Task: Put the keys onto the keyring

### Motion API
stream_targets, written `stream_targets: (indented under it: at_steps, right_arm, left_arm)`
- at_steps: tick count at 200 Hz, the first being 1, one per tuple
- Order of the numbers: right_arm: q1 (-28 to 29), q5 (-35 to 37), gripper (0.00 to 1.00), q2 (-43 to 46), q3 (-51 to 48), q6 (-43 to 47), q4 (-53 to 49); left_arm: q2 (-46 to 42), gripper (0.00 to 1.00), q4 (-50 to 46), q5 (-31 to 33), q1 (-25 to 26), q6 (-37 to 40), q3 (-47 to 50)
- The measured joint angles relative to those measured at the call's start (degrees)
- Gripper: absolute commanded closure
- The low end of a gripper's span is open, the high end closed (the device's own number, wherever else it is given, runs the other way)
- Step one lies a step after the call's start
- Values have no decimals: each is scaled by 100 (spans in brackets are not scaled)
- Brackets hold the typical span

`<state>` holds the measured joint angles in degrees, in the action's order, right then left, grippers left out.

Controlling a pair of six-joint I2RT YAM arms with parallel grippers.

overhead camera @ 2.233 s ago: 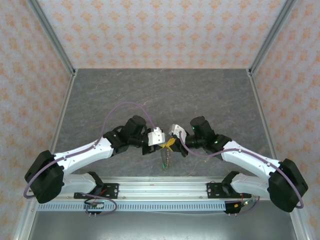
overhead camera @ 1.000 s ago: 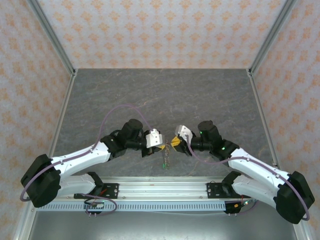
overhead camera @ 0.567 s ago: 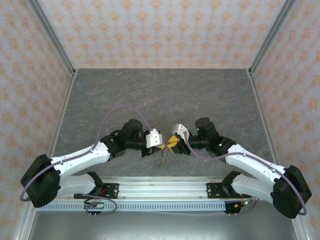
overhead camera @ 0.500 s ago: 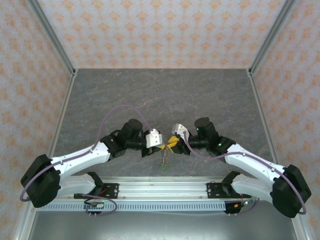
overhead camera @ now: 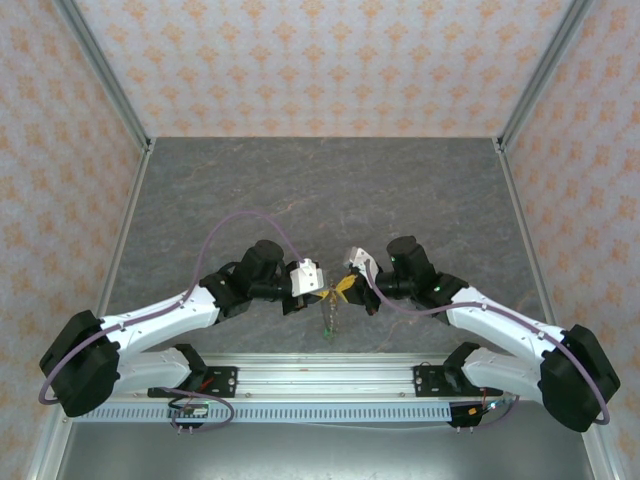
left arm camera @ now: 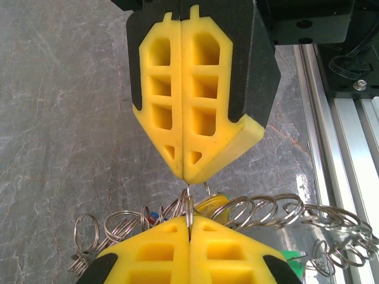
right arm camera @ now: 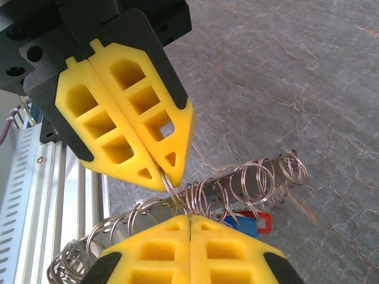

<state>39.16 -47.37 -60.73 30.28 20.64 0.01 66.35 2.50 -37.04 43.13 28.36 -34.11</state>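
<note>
Noted left gripper (left arm camera: pixel 189 222) with yellow pads pressed flat together, no gap, nipping one thin wire loop of the keyring (left arm camera: pixel 260 208) right at the tips. Found right gripper (left arm camera: pixel 185 173) directly opposite, tip to tip, likewise closed tight on that same loop. Logged the loop as a short strand bridging the two pairs of tips.

Traced the rest of the keyring as a chain of silvery split rings, fanning out to both sides just past the left gripper's tips, with grey marbled table (left arm camera: pixel 71 118) behind. Spotted keys among the rings: green key head (left arm camera: pixel 290 255) on the side toward the aluminium rail (left arm camera: pixel 343 148), yellow key head (left arm camera: pixel 212 204) just beside the pinched loop, blue key head (left arm camera: pixel 155 211) on the far side from the rail.

From the right wrist, picked out red key head (right arm camera: pixel 262 223) tucked beneath the coil of rings, close beside the right gripper's tips, a blue one touching it.

From overhead, saw both grippers nose to nose and the keyring (overhead camera: pixel 330 318) trailing from the meeting point toward the arm bases. Cannot tell whether its lower end touches the table.
</note>
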Motion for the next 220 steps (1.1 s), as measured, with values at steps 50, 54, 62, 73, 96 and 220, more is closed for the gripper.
stream_targets:
  at_steps: [50, 54, 62, 73, 96, 220]
  right_arm:
    - [0, -22, 82, 0, -22, -321, 136]
    - [0, -22, 82, -2, -22, -350, 157]
    - [0, -22, 84, -2, -24, -374, 190]
    - [0, -20, 86, -2, -24, -393, 229]
    - [0, 2, 86, -2, -33, -446, 264]
    - [7, 258, 100, -190, -151, -614, 313]
  left_arm:
    - [0, 100, 98, 0, 0, -2, 11]
    - [0, 100, 101, -2, 0, -2, 11]
    - [0, 100, 101, -2, 0, -2, 11]
    - [0, 100, 103, -2, 0, -2, 11]
    - [0, 100, 107, -2, 0, -2, 11]
    - [-37, 100, 417, 151, 0, -199, 203]
